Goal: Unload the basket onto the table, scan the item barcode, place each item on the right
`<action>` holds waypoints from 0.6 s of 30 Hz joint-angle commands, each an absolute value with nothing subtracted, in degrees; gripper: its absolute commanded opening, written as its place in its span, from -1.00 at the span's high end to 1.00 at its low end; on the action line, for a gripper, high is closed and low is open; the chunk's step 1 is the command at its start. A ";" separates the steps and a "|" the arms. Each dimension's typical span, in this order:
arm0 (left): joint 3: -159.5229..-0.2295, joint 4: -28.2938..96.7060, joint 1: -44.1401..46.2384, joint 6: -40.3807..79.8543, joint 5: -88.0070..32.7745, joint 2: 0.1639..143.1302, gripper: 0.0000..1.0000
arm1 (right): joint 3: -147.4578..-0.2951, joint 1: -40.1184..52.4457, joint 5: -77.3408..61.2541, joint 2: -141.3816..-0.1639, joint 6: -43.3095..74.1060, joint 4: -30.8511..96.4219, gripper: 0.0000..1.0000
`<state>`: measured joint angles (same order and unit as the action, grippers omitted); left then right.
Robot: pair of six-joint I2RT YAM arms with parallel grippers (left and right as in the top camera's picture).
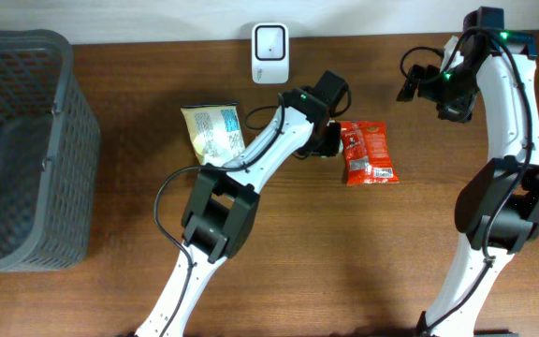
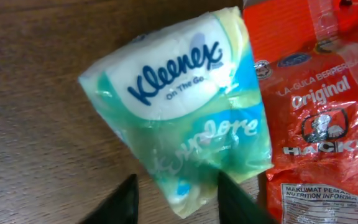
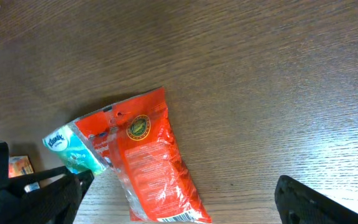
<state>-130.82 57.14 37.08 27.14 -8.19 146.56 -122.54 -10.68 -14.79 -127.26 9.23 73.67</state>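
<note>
A green-and-white Kleenex tissue pack (image 2: 179, 93) lies on the wooden table against the left edge of a red Hacks candy packet (image 2: 319, 106). My left gripper (image 2: 179, 199) is low over the pack, its fingers either side of the pack's near corner. The left finger (image 2: 126, 202) stands clear of the pack, so the jaws are part open. Overhead, this gripper (image 1: 330, 140) covers the pack beside the red packet (image 1: 368, 152). My right gripper (image 3: 185, 180) hangs wide open high above bare table to the right of the red packet (image 3: 148, 162), holding nothing. The white scanner (image 1: 269, 42) stands at the table's back edge.
A yellowish snack packet (image 1: 213, 131) lies left of the left arm. A dark grey mesh basket (image 1: 26, 150) fills the table's left end. The right arm (image 1: 513, 112) rises along the right side.
</note>
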 commanded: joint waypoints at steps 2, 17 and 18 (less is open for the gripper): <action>-131.26 57.95 36.95 27.33 -1.80 148.14 0.92 | -123.22 -10.52 -14.31 -126.15 9.74 73.71 -0.97; -144.94 80.51 33.47 26.92 2.26 147.96 -0.79 | -123.22 -10.52 -14.31 -126.15 9.74 73.71 -0.97; -149.25 82.67 33.39 26.89 2.68 147.96 -0.79 | -123.22 -10.52 -14.31 -126.15 9.74 73.71 -0.97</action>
